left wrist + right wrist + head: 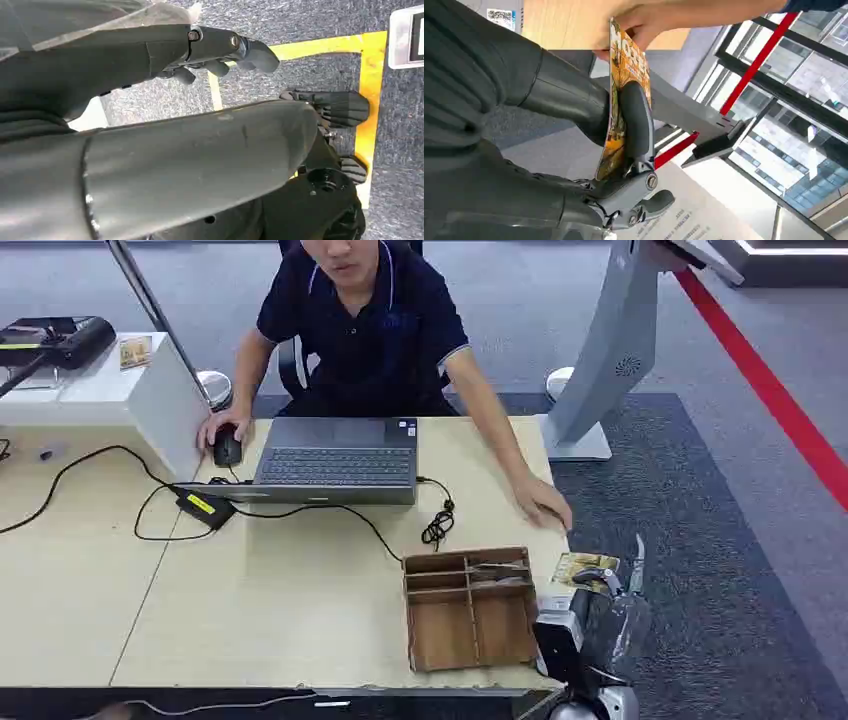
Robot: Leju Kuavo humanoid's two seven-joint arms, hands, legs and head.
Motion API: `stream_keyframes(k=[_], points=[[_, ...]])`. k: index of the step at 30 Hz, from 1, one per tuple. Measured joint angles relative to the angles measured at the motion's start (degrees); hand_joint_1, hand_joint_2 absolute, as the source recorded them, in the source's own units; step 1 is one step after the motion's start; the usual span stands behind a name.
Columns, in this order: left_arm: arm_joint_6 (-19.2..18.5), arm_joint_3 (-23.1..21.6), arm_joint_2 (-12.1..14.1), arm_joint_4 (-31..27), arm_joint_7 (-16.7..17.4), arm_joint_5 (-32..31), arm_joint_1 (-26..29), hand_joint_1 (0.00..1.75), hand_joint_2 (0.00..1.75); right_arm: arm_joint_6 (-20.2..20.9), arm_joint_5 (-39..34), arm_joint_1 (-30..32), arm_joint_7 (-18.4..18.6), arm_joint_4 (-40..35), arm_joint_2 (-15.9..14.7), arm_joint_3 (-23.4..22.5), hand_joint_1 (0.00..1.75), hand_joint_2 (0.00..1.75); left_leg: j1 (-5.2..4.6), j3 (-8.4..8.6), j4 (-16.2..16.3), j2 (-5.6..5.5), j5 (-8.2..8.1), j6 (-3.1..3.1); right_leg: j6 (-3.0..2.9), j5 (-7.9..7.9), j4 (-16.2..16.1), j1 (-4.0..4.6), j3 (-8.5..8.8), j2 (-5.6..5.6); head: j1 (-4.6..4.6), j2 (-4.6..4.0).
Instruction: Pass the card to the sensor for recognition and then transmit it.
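Observation:
An orange-and-gold printed card (585, 568) sits in my right hand (600, 605) just off the table's right edge. In the right wrist view the card (624, 75) is pinched between my thumb (636, 125) and the fingers behind it. A person's hand (545, 505) rests on the table corner a little beyond the card, with a small gap between them in the head view. The grey sensor stand (610, 350) rises on the carpet at the far right. My left hand (220, 50) hangs over the floor, fingers loosely apart, holding nothing.
A wooden compartment tray (410, 610) sits at the table's near right corner. A laptop (335, 460), mouse (227, 448), power brick (205, 505) and cables lie further back. A seated person (360, 330) faces me. A white box (170, 400) stands at the left.

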Motion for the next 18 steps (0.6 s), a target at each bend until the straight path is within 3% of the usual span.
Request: stream_keyframes(k=[12, 18], points=[[0.0, -0.02, 0.0, 0.0, -0.15, -0.02, -0.03, 0.0, 0.0, 0.0, -0.05, -0.2, 0.04, -0.04, 0.0, 0.0, 1.75, 1.75, 0.0, 0.0, 0.0, 0.0, 0.0, 0.0, 0.0, 0.0, 0.0, 0.0, 0.0, 0.0, 0.0, 0.0], [0.04, -0.02, 0.0, 0.0, -0.15, 0.0, 0.0, 0.0, 0.0, 0.0, 4.96, -0.9, 1.73, 1.11, -0.04, -2.57, 1.75, 1.75, 0.0, 0.0, 0.0, 0.01, 0.0, 0.0, 0.0, 0.0, -0.01, 0.0, -0.03, 0.0, -0.02, 0.0]])
